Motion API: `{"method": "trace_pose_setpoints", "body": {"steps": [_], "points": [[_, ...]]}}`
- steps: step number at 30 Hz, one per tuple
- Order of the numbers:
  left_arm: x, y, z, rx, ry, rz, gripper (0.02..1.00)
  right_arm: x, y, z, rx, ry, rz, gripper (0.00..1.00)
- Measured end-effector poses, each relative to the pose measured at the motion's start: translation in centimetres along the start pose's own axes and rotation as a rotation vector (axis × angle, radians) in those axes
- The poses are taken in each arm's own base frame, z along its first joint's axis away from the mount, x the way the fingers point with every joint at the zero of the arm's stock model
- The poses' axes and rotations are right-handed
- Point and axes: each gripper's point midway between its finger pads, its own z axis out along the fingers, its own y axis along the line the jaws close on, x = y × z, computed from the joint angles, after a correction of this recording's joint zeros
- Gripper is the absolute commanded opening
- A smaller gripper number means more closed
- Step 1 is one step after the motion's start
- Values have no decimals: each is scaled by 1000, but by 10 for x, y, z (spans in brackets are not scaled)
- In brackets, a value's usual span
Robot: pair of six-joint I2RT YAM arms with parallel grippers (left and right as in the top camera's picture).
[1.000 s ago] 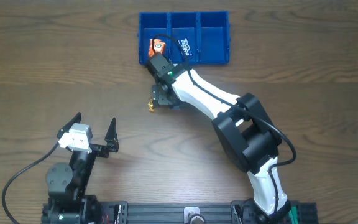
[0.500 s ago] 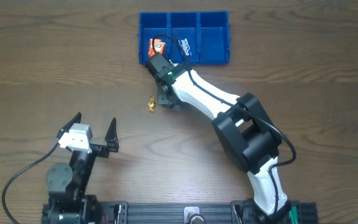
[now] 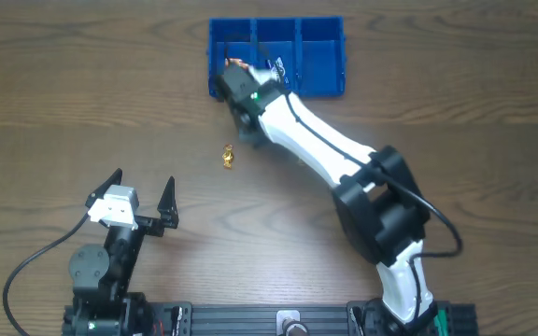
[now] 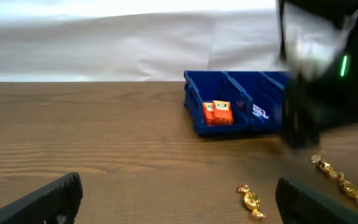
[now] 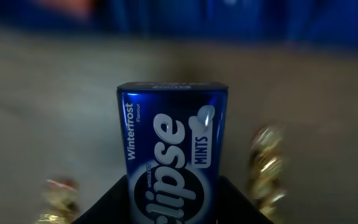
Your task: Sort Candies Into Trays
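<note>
Counter (image 3: 54,103) of brown wood carries everything I see. At its left, my left gripper (image 3: 142,179) sits raised near its own base with its fingers wide apart and nothing between them. Moving right, gold candies (image 4: 250,202) in twisted wrappers lie loose on the wood, well apart from that gripper and short of the tray. My right gripper (image 5: 174,193) is clamped on a blue mint tin (image 5: 174,149), which it holds upright and lifted off the counter; from its wrist camera, a gold candy lies on the wood to either side of the tin. Just beyond sits the blue tray (image 3: 339,56) with three compartments. Its left compartment holds two orange candies (image 4: 218,112) and its middle one a blue packet (image 4: 260,112). The right compartment is empty.
</note>
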Motion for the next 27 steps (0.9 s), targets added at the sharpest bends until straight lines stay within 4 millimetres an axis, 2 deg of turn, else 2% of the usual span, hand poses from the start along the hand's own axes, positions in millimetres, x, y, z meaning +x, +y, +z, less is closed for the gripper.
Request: {"method": "trace_pose_setpoints", "body": {"steps": [2, 3, 4, 6, 8, 10, 14, 17, 19, 23, 27], "points": [[0, 0, 0, 0, 0, 0, 998, -47, 2, -35, -33, -144, 24, 172], [0, 0, 0, 0, 0, 0, 998, -64, 1, -48, -49, -199, 36, 174], [0, 0, 0, 0, 0, 0, 998, -88, -2, -65, -70, -278, 58, 174], [0, 0, 0, 0, 0, 0, 998, -123, -16, -88, -80, -392, 100, 174], [0, 0, 0, 0, 0, 0, 998, -140, -32, -91, -66, -438, 129, 174], [0, 0, 0, 0, 0, 0, 998, -150, -46, -82, -39, -453, 145, 174], [0, 0, 0, 0, 0, 0, 998, -152, -56, -42, 8, -423, 142, 174], [0, 0, 0, 0, 0, 0, 998, -141, -50, -5, 25, -367, 112, 174], [0, 0, 0, 0, 0, 0, 998, -133, -46, 11, 31, -336, 95, 174], [0, 0, 0, 0, 0, 0, 998, -126, -40, 27, 26, -311, 75, 174], [0, 0, 0, 0, 0, 0, 998, -129, -37, 26, 13, -324, 79, 185]]}}
